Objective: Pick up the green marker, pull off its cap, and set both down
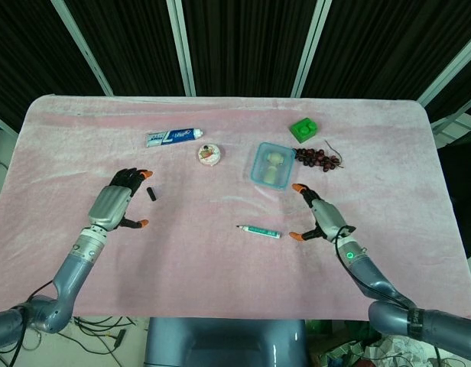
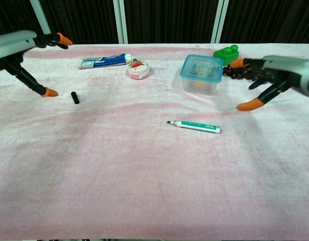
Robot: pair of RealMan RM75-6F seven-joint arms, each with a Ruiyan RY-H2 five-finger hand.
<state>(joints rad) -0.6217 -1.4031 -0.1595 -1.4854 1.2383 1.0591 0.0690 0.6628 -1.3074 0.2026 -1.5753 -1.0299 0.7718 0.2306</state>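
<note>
Bright even overhead light, soft faint shadows, sharp focus, black backdrop, slight wide-angle bowing.

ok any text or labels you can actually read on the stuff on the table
None can be read.
Toothpaste tube: blue and white print with a large logo, too blurred to read.
Green marker: dark marks along the barrel, too small to read.
Small round tin: a picture on the lid, no readable words.
</note>
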